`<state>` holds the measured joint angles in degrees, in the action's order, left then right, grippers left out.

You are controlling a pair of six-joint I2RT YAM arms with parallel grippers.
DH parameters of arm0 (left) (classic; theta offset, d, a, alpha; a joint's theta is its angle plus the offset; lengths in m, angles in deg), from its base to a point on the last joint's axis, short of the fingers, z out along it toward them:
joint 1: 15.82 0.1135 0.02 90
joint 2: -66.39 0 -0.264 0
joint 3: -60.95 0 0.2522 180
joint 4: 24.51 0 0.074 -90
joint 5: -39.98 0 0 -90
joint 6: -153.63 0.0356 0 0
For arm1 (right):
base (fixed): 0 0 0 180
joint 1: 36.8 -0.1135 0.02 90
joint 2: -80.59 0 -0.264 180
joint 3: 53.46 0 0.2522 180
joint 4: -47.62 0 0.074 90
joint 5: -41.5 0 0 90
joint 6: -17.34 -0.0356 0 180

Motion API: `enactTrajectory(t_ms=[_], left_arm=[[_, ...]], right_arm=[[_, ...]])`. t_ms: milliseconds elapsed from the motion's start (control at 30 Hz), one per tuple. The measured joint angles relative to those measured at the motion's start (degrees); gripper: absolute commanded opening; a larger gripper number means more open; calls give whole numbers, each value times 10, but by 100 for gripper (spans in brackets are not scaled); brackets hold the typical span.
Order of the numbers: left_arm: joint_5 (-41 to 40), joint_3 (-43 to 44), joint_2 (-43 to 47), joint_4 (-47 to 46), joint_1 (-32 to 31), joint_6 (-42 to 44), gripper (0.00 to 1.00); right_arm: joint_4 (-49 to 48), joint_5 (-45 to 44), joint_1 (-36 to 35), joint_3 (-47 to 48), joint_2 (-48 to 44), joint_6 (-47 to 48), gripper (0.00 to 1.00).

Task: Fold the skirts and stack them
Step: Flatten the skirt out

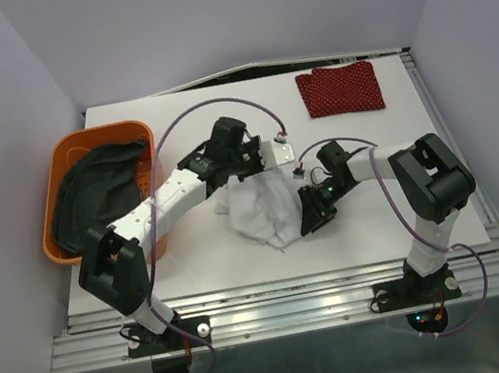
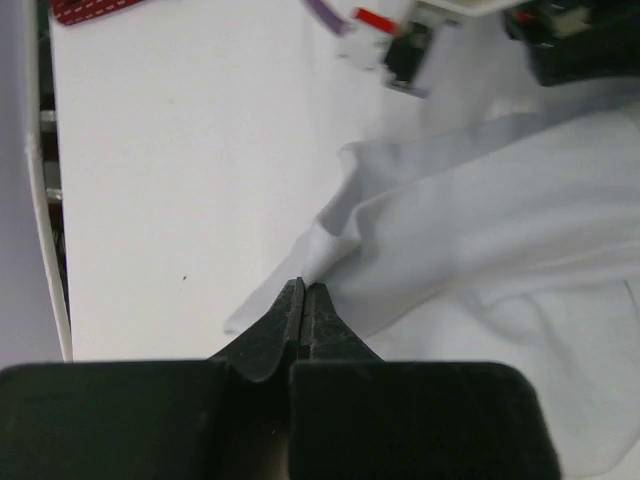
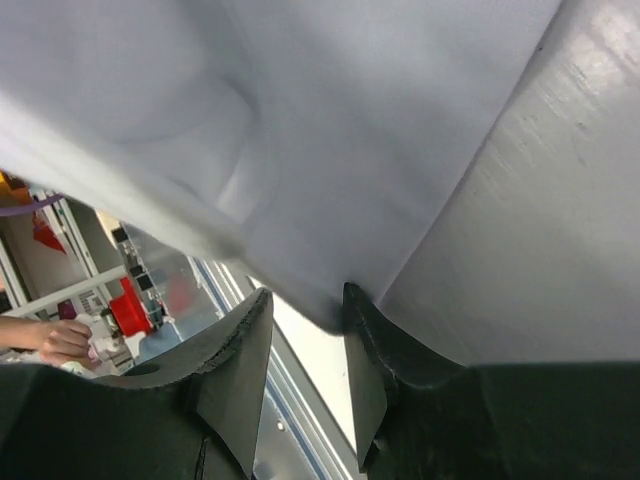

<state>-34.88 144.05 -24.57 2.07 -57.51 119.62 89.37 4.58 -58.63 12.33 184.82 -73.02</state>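
White skirt [image 1: 262, 211] bunched between both jaws, thin pinch likely to slip
The left jaws are closed on a mere fold of its hem, so a pull may free it or drag the heap crooked; the right jaws stand apart at the cloth's edge, grip impossible to tell; the dark grey skirt [image 1: 95, 189] sits half-hidden in the basket [image 1: 64, 147] left of them

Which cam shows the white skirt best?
Top external: the only view with the whole white skirt, lying crumpled. Left wrist shows a large part of it, pinched in the left hand; right wrist shows a blurred close-up fold.
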Motion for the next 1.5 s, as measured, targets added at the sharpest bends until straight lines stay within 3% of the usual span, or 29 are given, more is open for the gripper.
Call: enactTrajectory(t_ms=[200, 367, 600, 667, 867, 1067, 1233, 1500], left_arm=[[26, 125, -30, 38, 94, -109, 0], [50, 120, -36, 58, 126, -142, 0], [72, 6, 17, 59, 133, -139, 0], [73, -16, 46, 61, 133, -135, 0], [90, -38, 114, 59, 137, -109, 0], [112, -64, 131, 59, 134, -62, 0], [108, -71, 129, 63, 118, -51, 0], [120, -104, 115, 45, 68, -83, 0]], right_arm=[[-4, -19, 0, 7, 3, -15, 37], [-10, -47, 0, 20, 6, -22, 36], [38, -89, -2, 40, -21, 12, 66], [52, -126, -3, 46, -48, 26, 69], [69, -207, -3, 60, -125, 40, 67], [38, -231, -3, 163, -59, 28, 59], [-1, -189, -2, 268, 48, -5, 54], [-18, -83, 0, 185, 1, -49, 53]])
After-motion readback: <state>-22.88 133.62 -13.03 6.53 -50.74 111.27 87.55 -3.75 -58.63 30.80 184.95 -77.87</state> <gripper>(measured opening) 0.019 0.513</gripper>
